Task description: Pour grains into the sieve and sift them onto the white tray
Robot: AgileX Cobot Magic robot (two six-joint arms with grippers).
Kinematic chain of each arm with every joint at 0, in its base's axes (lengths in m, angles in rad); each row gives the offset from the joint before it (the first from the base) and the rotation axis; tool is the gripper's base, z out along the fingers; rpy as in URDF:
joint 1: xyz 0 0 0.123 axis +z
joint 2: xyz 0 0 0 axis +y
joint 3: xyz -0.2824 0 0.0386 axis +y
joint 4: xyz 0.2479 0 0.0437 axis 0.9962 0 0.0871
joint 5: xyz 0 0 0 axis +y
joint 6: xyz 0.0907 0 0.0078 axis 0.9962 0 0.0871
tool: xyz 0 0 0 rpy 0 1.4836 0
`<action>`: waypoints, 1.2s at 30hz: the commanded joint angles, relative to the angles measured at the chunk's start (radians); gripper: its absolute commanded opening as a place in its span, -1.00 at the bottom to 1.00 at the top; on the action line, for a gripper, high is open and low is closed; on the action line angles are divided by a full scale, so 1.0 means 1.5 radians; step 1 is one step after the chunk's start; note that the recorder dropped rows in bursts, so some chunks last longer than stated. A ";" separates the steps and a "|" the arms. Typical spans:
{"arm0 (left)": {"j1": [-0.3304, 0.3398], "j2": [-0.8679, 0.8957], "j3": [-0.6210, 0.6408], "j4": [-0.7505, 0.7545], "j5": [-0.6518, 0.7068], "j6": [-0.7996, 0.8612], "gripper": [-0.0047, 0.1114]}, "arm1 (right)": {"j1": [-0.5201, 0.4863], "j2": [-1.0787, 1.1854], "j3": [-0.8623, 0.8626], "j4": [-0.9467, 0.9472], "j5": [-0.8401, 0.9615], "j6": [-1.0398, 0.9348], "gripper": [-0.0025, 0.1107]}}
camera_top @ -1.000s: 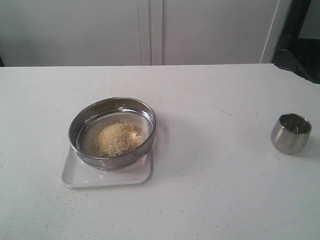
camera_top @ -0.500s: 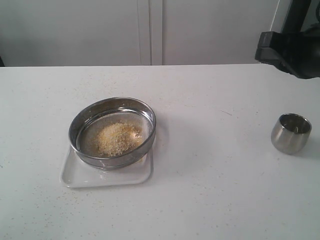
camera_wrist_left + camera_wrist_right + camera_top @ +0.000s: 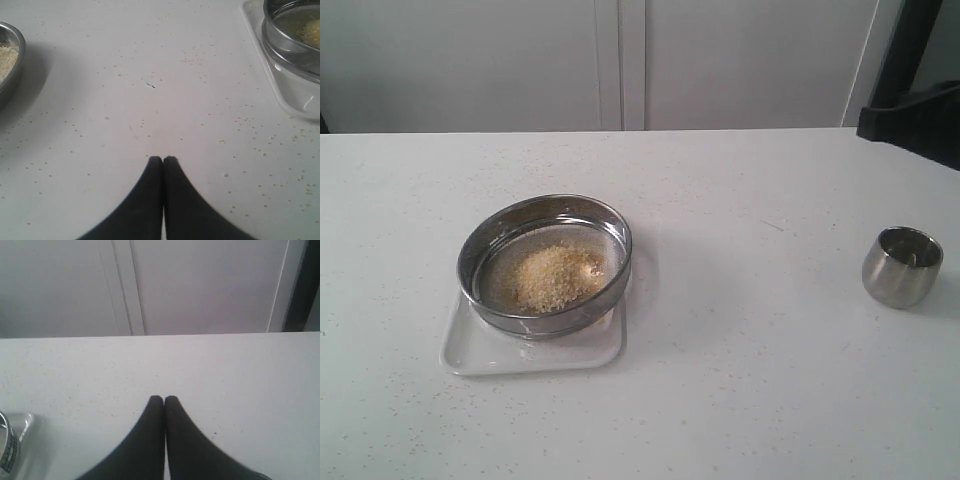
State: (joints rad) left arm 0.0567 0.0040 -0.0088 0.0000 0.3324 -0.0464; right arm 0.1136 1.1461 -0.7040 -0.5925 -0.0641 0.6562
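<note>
The sieve (image 3: 545,262), a wide steel ring, rests on the white tray (image 3: 530,350) left of the table's middle. A heap of golden and pale grains (image 3: 555,277) lies on its mesh. The left wrist view catches the sieve (image 3: 292,37) and the tray (image 3: 295,100) at one corner. My left gripper (image 3: 163,159) is shut and empty over bare table, well apart from them. My right gripper (image 3: 163,399) is also shut and empty, above the table and facing the back wall. Only the right pair of fingers shows in the exterior view.
A small rounded steel cup (image 3: 902,265) stands at the right. A black part of the right arm (image 3: 918,122) hangs at the far right edge. A steel vessel holding pale grains (image 3: 7,62) sits at one edge. Shiny metal (image 3: 10,445) shows at a corner. Stray grains dot the table.
The black right arm swung into the exterior view at the upper right, then drew back toward the right edge. Sieve, tray, grains and cup have not moved.
</note>
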 commanded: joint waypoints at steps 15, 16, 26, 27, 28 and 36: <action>0.000 -0.003 0.006 -0.004 0.005 0.000 -0.92 | 0.096 -0.099 -0.043 0.312 0.407 -0.330 -0.96; 0.000 -0.003 0.006 -0.004 0.005 0.000 -0.92 | 0.096 -0.099 -0.044 0.312 0.428 -0.332 -0.96; 0.000 -0.003 0.006 -0.004 0.005 0.000 -0.92 | 0.096 -0.099 -0.044 0.373 0.512 -0.406 -0.96; 0.000 -0.003 0.006 -0.004 0.005 0.000 -0.92 | 0.096 -0.099 -0.044 0.373 0.512 -0.406 -0.96; 0.000 -0.003 0.006 -0.004 0.005 0.000 -0.92 | 0.096 -0.099 -0.044 0.373 0.517 -0.405 -0.96; 0.000 -0.003 0.006 -0.004 0.005 0.000 -0.92 | 0.096 -0.099 -0.042 0.375 0.515 -0.405 -0.96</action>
State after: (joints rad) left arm 0.0567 0.0040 -0.0088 0.0000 0.3324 -0.0464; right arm 0.2562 1.0032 -0.7646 -0.0313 0.7034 0.0607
